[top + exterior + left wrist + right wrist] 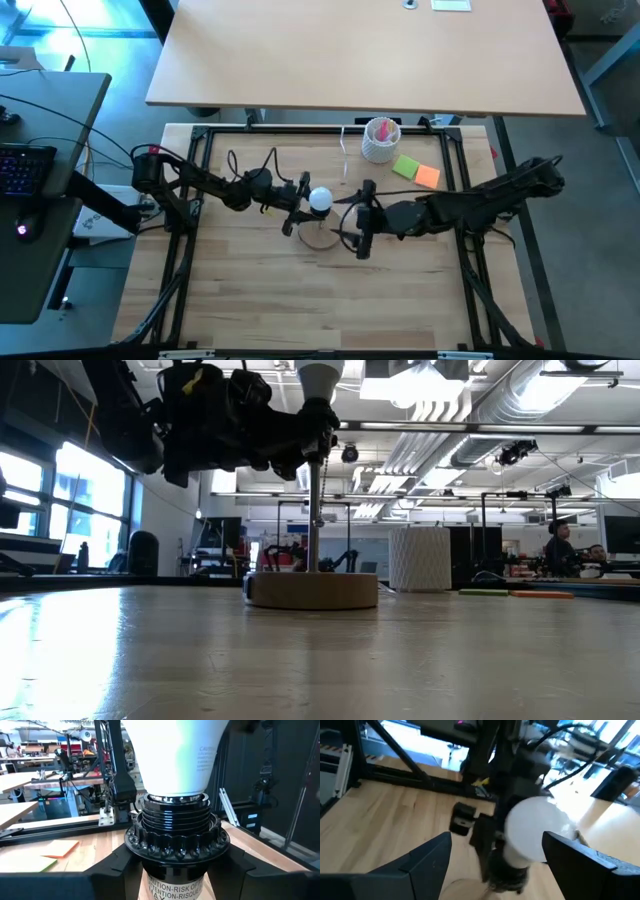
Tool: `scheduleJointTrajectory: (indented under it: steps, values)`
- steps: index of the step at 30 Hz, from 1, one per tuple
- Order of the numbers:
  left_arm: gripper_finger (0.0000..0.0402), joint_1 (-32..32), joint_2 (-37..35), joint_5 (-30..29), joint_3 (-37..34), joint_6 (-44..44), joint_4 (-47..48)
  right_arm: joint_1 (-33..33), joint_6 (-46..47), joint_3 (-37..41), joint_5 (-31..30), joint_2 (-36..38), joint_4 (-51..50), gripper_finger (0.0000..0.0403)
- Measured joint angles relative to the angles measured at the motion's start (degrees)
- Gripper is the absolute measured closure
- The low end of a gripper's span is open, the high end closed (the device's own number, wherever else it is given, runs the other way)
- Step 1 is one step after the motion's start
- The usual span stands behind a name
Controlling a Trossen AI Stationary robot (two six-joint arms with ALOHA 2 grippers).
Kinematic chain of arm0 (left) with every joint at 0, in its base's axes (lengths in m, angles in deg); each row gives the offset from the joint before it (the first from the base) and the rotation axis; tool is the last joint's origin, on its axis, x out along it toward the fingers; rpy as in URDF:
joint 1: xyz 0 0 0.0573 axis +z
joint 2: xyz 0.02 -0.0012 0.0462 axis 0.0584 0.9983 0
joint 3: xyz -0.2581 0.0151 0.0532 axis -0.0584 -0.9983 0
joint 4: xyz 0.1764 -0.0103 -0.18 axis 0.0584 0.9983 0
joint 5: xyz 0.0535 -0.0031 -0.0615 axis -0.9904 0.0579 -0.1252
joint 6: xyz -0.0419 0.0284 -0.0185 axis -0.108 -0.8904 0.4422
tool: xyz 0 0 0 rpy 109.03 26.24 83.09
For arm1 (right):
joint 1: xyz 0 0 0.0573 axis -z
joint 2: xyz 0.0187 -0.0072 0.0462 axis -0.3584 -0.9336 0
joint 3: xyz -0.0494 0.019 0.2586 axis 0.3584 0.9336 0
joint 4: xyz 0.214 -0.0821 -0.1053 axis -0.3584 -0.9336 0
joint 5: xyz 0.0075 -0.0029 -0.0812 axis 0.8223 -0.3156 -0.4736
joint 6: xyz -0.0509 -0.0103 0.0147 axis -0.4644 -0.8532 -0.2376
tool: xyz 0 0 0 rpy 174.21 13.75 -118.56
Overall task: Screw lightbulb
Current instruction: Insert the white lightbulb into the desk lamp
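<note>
One smooth white lightbulb (320, 199) in ribbed black socket (176, 832), left hand (300, 205) gripping socket, right hand (364, 218) open.

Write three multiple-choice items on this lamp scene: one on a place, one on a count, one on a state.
1. Where is the lightbulb?
A. In the black socket on the wooden stand
B. Lying on the table
C. Inside the white cup

2. How many sticky notes lie by the white cup?
A. None
B. Two
C. Five

3. How do the right gripper's jaws stand?
A. Clamped on the cup
B. Shut on nothing
C. Open, either side of the bulb

Answers: 1 A, its threaded base sits in the socket; 2 B, one green and one orange; 3 C, wide apart, the bulb between them.
</note>
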Motion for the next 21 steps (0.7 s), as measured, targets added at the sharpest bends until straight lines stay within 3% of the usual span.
scheduleJointTrajectory:
  steps: [4, 6, 10, 18, 21]
  values:
    - [0.0237, -0.2, 0.0, 0.4, 0.0, 0.0, 0.1, 2.4, -2.4, 0.0, 1.0, 2.9, 1.1, 0.0094]
    - [0.0237, -0.5, 0.0, 0.4, 0.0, -0.1, 0.1, 5.2, -1.9, 0.0, 6.0, 3.9, 0.7, 0.0094]
    - [0.0237, -0.8, 0.0, 0.8, 0.0, -0.1, 0.1, 11.9, 1.0, 0.0, 21.7, 3.2, 2.0, 0.0094]
    - [0.0237, -0.9, 0.0, 1.0, 0.0, 0.0, 0.3, 18.2, 3.0, 0.0, 39.1, -1.4, 9.6, 0.0094]
    - [0.0237, -0.9, 0.0, 1.0, 0.0, 0.0, 0.3, 19.0, 4.1, 0.0, 41.3, -3.0, 10.6, 0.0094]
